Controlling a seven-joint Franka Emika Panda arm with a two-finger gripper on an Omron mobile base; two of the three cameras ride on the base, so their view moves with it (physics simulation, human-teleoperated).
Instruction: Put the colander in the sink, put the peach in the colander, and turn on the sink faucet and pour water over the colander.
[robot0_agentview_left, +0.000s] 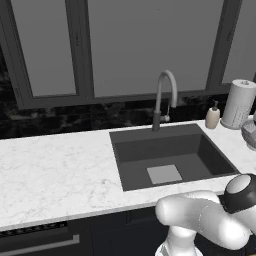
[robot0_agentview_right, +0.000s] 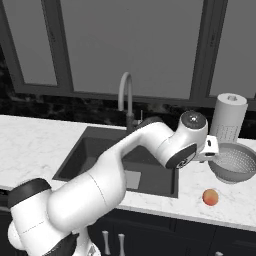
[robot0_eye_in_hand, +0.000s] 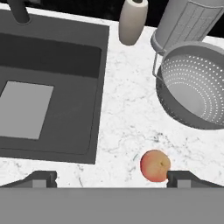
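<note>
Overhead, dark windows (robot0_agentview_left: 150, 45); marble counter (robot0_agentview_left: 55, 170).

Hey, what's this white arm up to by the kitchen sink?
It is reaching over the marble counter to the right of the sink, its pincer open and holding nothing. The colander sits empty on the counter beside a paper towel roll, and the peach lies loose in front of it. No water runs from the faucet. Nothing has gone into the sink yet.
</note>
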